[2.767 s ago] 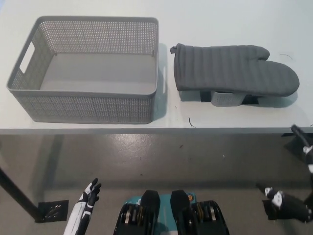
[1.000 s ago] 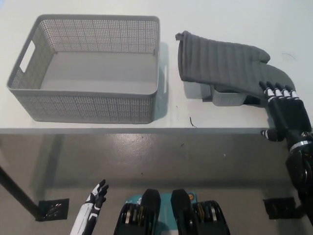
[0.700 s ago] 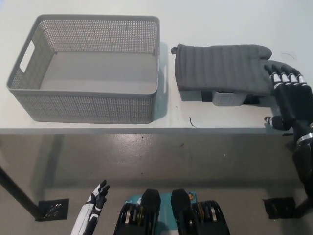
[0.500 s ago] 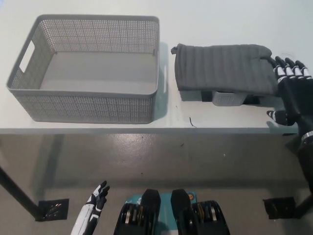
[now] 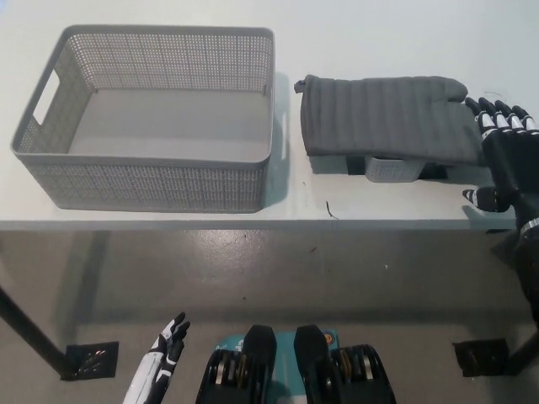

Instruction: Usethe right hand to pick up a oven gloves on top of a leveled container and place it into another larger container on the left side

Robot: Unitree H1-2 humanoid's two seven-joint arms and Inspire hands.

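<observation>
A dark grey quilted oven glove (image 5: 383, 118) lies flat on a small low grey container (image 5: 392, 169) on the white table, cuff toward the left. My black right hand (image 5: 505, 156) lies over the glove's right tip, fingers stretched out straight and apart, thumb down near the table's front edge. It is open; the glove's tip is hidden under it. A large grey perforated basket (image 5: 160, 185) stands left of the glove with nothing in it. My white left hand (image 5: 164, 353) rests low at the bottom left, below the table, fingers apart.
The table's front edge (image 5: 253, 224) runs across the middle of the picture, with grey floor below it. A narrow gap separates the basket from the glove. A small dark mark (image 5: 329, 210) lies on the table near the front edge.
My right hand moved forward onto the glove's right end, then slid right and farther back. The glove tilted briefly and lies level again. The left hand barely moved.
</observation>
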